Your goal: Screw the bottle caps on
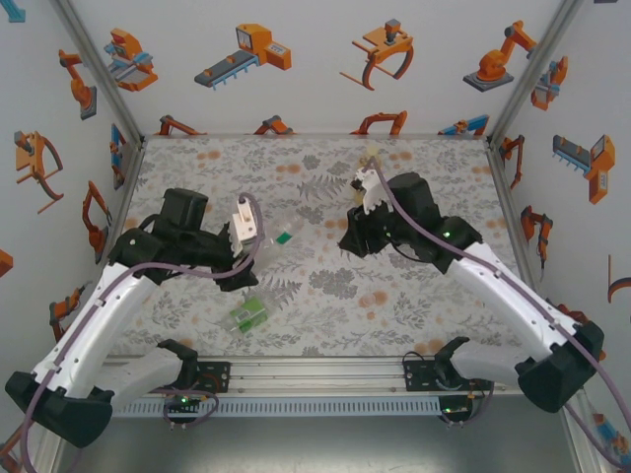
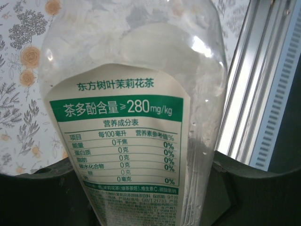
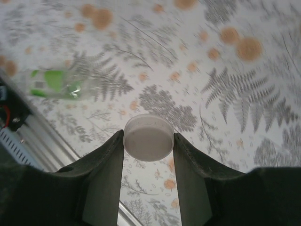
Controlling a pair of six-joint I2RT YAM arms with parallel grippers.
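Right claw [image 3: 148, 136] pinches the light, stiff, slick cap [image 3: 148, 141] by its rim above the bench [image 3: 235, 94], left claw [image 2: 146, 169] clamps the thin, probably crushable bottle [image 2: 122, 94] round its labelled body; grip gently.

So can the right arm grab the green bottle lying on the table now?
Probably not yet: its jaws are full, pinching a white cap. The table between it and the green bottle looks free, though.
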